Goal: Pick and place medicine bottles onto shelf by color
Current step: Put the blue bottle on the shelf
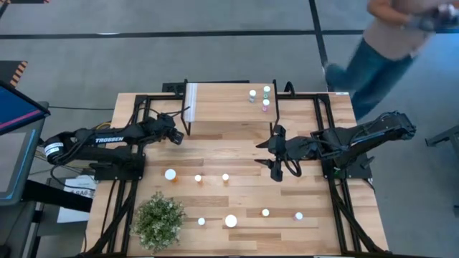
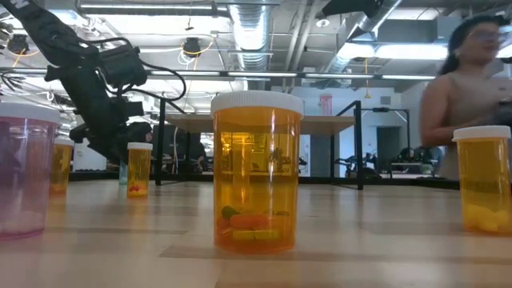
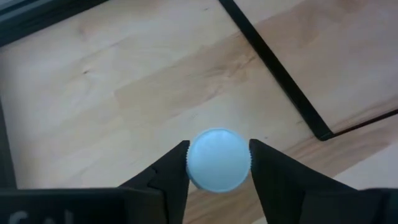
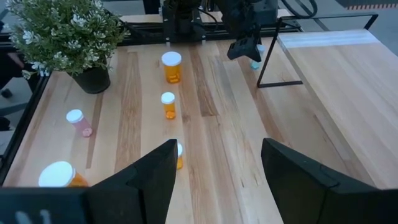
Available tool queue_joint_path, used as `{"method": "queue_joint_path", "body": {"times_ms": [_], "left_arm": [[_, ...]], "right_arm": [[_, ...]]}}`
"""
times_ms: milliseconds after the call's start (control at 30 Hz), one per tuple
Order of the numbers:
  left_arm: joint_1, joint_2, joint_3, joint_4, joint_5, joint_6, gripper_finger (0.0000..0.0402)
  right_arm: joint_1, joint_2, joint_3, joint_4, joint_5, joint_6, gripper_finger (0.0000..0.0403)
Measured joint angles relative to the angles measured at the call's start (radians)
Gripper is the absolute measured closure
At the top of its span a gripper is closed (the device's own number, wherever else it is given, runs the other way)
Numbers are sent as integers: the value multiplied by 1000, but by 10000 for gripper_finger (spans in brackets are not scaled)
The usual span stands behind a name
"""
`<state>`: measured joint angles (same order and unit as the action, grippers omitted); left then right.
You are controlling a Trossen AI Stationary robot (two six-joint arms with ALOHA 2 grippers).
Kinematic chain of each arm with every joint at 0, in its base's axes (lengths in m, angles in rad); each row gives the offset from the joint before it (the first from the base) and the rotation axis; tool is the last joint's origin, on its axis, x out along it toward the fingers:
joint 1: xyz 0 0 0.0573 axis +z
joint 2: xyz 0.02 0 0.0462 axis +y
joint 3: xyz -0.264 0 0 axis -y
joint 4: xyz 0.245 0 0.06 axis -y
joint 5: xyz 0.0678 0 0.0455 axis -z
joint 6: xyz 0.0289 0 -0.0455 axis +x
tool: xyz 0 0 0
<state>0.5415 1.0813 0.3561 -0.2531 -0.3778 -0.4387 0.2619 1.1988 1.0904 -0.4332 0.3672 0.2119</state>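
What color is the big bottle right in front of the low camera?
Orange, with a white cap: the big bottle shows best in the low view.

A grey carpeted floor (image 1: 215, 50) crossed by dark lines fills the upper part of the high view around the pale plank wooden surface (image 1: 237, 197). A person in jeans and a light top (image 1: 391, 39) walks at the upper right. In the low view, silver ceiling ducts (image 2: 248, 24) run overhead beside bright strip lights (image 2: 376, 52), with white walls (image 2: 320, 120) far behind. A dark monitor screen (image 1: 14, 115) stands at the left edge.
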Motion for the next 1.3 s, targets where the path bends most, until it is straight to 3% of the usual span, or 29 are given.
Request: {"method": "queue_joint_path", "body": {"times_ms": [267, 533, 933, 1133, 1300], "left_arm": [[0, -26, 0, -8, 0, -2, 299], [0, -165, 28, -128, -1, -15, 304], [0, -281, 327, -451, -55, 48, 305], [0, -231, 491, -484, -55, 127, 305], [0, -120, 640, -496, -45, 205, 305]], "right_arm": [[1, 0, 0, 0, 0, 5, 147], [7, 0, 0, 0, 0, 7, 147], [6, 0, 0, 2, 0, 8, 147], [3, 0, 0, 3, 0, 8, 147], [3, 0, 0, 12, 0, 7, 147]]}}
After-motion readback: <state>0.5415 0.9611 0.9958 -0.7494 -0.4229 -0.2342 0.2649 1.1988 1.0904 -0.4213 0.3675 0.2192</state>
